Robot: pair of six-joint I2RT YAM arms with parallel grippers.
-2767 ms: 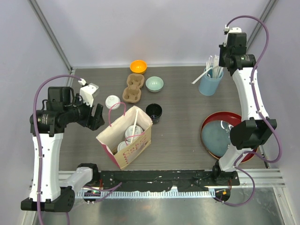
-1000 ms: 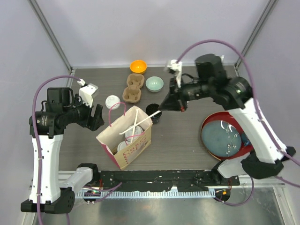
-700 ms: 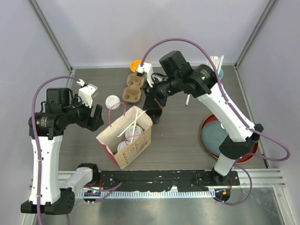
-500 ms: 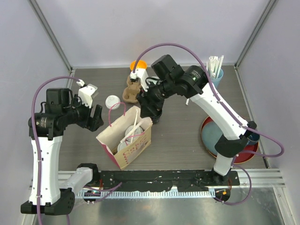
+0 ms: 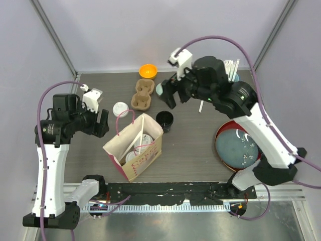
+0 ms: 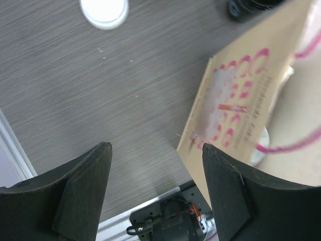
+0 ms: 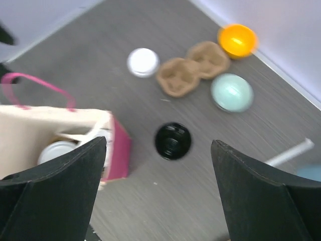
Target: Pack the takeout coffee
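Right hand (image 5: 169,96): just released, empty, pulled back to upper centre. Straw (image 5: 142,131) now in bag (image 5: 146,158). Lidded cups (image 5: 139,142) in bag, centre-left. Unlidded cup (image 5: 164,119) right of bag, unpacked. Left hand (image 5: 102,123): released, idle.

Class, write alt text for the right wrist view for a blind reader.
The open right gripper hangs above a lidless black cup. A paper bag holding a lidded cup stands left; a loose white lid, cardboard carrier, orange bowl and green bowl lie beyond.
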